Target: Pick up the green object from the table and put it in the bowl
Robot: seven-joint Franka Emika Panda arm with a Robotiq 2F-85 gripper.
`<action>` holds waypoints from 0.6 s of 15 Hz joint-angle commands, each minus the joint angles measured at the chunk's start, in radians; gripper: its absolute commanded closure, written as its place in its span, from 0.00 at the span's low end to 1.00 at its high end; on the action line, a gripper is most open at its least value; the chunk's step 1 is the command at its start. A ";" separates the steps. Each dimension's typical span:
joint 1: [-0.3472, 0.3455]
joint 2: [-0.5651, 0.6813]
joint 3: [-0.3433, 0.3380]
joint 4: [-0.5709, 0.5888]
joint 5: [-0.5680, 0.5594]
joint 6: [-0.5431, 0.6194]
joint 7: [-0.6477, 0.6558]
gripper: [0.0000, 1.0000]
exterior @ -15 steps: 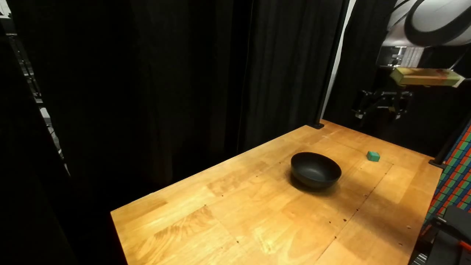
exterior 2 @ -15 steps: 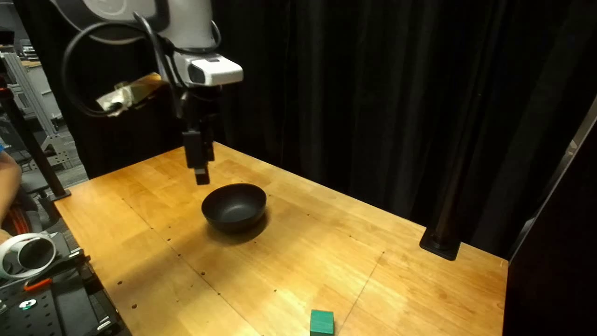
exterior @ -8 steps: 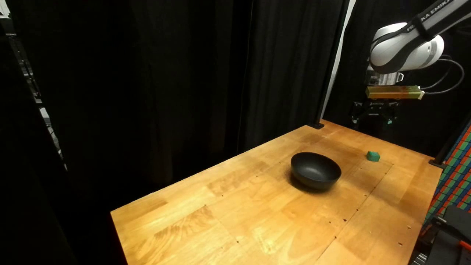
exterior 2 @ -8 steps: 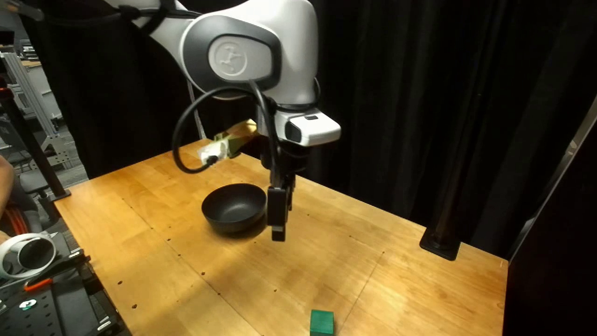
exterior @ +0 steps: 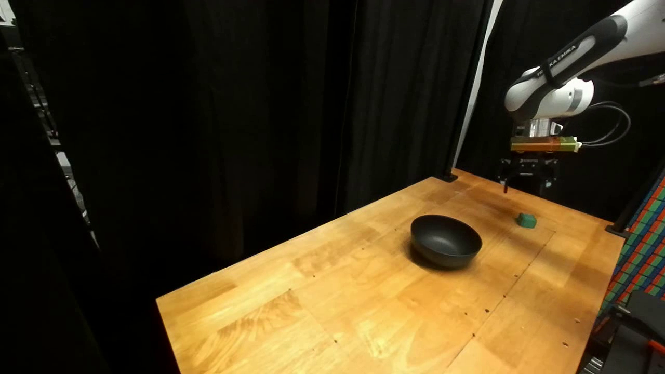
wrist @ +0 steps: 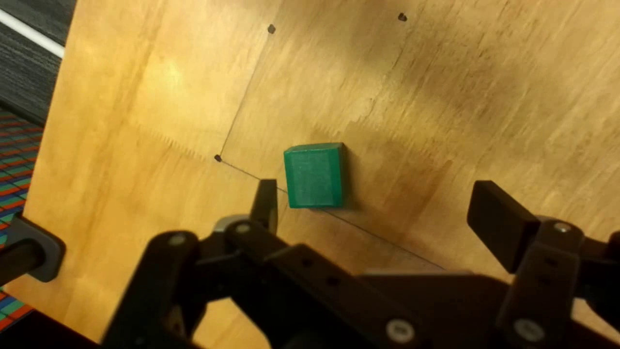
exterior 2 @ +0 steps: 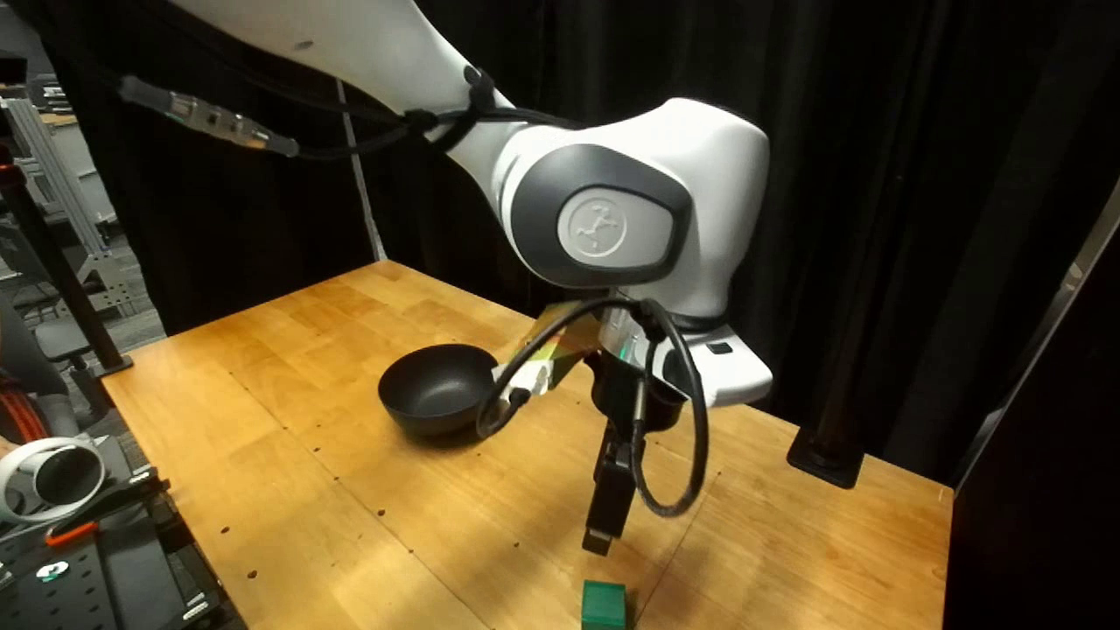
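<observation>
The green object [exterior: 527, 221] is a small cube on the wooden table [exterior: 363, 291]. It also shows in an exterior view [exterior 2: 604, 604] near the lower picture edge and in the wrist view [wrist: 314, 177]. The black bowl [exterior: 446, 244] stands upright on the table and also shows in an exterior view [exterior 2: 437, 394]; it is out of the wrist view. My gripper [wrist: 375, 198] is open and empty, pointing down above the table near the cube. In the wrist view the cube appears beyond the fingertips, closer to the left finger. The gripper [exterior: 526, 188] is apart from the cube.
Black posts with flat bases stand at the table edges [exterior: 447, 177] [exterior 2: 827, 459], and one base shows in the wrist view [wrist: 41, 247]. A cart with a white ring [exterior 2: 52, 477] stands beside the table. Black curtains hang behind. A cable loop [exterior 2: 691, 490] hangs beside the gripper.
The arm has moved away from the bowl's side and down, bringing the gripper closer to the green cube. The cube and the bowl have not moved.
</observation>
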 commanded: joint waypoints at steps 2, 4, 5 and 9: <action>-0.058 0.144 -0.004 0.157 0.062 -0.138 -0.080 0.00; -0.078 0.184 -0.007 0.179 0.070 -0.170 -0.097 0.00; -0.086 0.202 -0.007 0.189 0.073 -0.182 -0.102 0.00; -0.104 0.259 0.000 0.222 0.110 -0.174 -0.089 0.00</action>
